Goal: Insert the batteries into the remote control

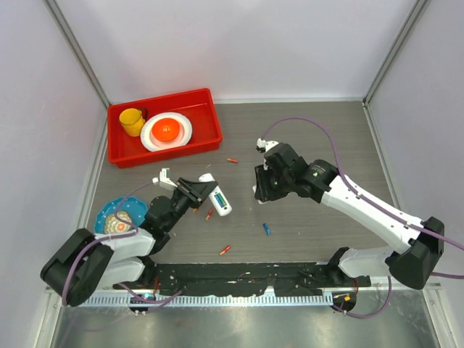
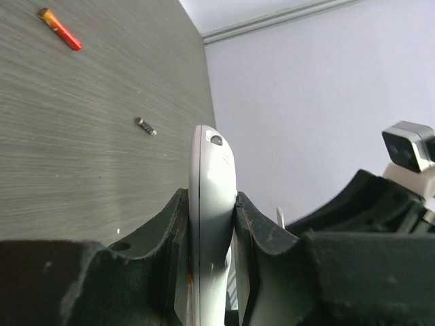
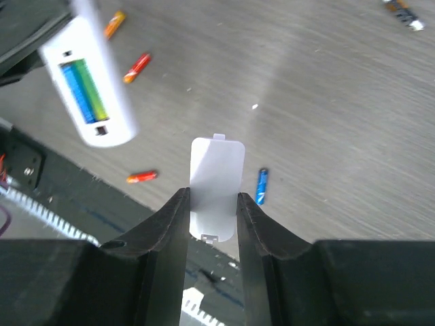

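My left gripper [image 1: 197, 190] is shut on the white remote control [image 1: 217, 196] and holds it above the table. Its open back shows green and blue batteries [image 3: 83, 92] seated in the slot. In the left wrist view the remote control [image 2: 212, 197] stands edge-on between the pads of that gripper [image 2: 212, 224]. My right gripper [image 3: 213, 204] is shut on the short white cover piece [image 3: 216, 178], just right of the remote control [image 3: 88, 95]. Loose batteries lie on the table: a blue one [image 1: 267, 229], red ones [image 1: 225, 249] [image 1: 232, 160] and an orange-red one [image 1: 209, 214].
A red bin [image 1: 159, 98] at the back left holds a yellow cup [image 1: 132, 121] and a white plate [image 1: 177, 138] with an orange item. A blue dish [image 1: 109, 212] sits by the left arm. A dark battery [image 2: 145, 126] lies near the wall.
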